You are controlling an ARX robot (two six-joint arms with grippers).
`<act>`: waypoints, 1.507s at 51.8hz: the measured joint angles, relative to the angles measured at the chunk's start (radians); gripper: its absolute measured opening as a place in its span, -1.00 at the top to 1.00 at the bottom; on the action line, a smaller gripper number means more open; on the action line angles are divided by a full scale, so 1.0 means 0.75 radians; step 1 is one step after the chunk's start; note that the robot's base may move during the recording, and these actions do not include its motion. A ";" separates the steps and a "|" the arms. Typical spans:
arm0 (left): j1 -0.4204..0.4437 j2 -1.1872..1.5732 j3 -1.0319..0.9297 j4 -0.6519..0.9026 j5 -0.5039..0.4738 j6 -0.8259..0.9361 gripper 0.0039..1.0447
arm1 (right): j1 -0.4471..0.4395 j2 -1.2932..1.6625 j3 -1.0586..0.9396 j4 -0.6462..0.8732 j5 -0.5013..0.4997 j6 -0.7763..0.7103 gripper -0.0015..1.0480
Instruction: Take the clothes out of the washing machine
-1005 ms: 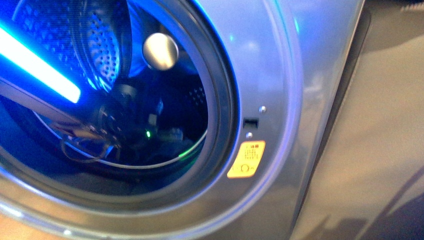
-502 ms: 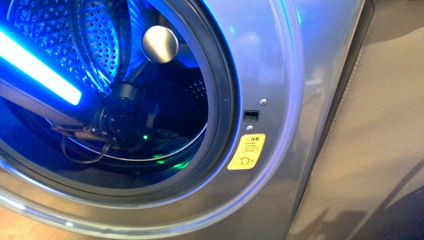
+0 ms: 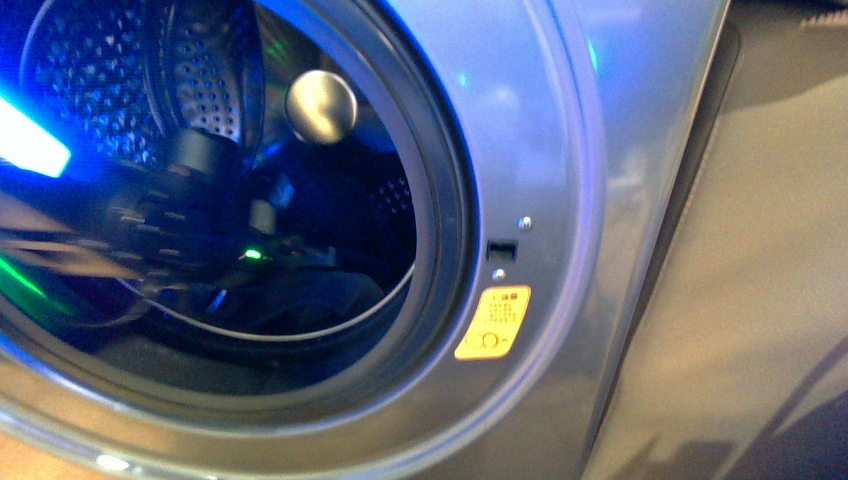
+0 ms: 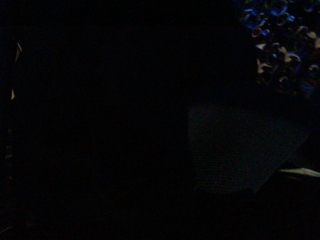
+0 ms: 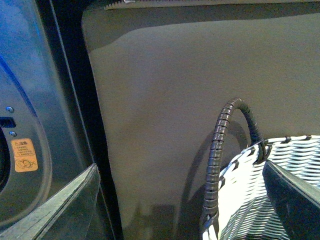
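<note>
Front view: the washing machine [image 3: 560,140] fills the frame, with its porthole [image 3: 440,200] uncovered and the perforated drum [image 3: 215,80] visible inside. The left arm [image 3: 170,215] is inside the drum and appears blurred, with a green lamp lit on it. Its tip is lost in blur and shadow, so it is not possible to tell whether its jaws are spread or pressed together, or whether they touch anything. The clothes [image 3: 335,290] lie low in the drum as dark blue folds, just beyond the arm's end and behind the porthole's lower rim. An orange sticker [image 3: 492,322] sits on the machine's front beside the porthole. A beige cushion [image 3: 760,260] stands against the machine's side.

Left wrist view: dark, no reading possible.

Right wrist view: the right gripper [image 5: 179,167] is outside the machine. Its jaws are spread wide and nothing is pinched. One finger [image 5: 60,202] shows in front of the machine's grey front and the other finger [image 5: 295,197] in front of a white woven basket [image 5: 250,200]. The basket's dark wrapped handle [image 5: 220,145] stands upright in front of the cushion, in the gap between the fingers. Contact between the finger and the basket cannot be determined.
</note>
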 joint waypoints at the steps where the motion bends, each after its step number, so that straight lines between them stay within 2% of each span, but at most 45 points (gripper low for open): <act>1: -0.002 -0.021 -0.030 0.007 0.004 0.002 0.88 | 0.000 0.000 0.000 0.000 0.000 0.000 -0.85; 20: -0.019 -0.342 -0.421 0.091 0.027 0.023 0.88 | 0.000 0.000 0.000 0.000 0.000 0.000 -0.85; 40: -0.015 -0.681 -0.643 0.023 0.092 0.030 0.88 | 0.000 0.000 0.000 0.000 0.000 0.001 -0.85; 78: 0.160 -1.392 -0.774 -0.234 0.398 -0.046 0.88 | 0.000 0.000 0.000 0.000 0.000 0.001 -0.85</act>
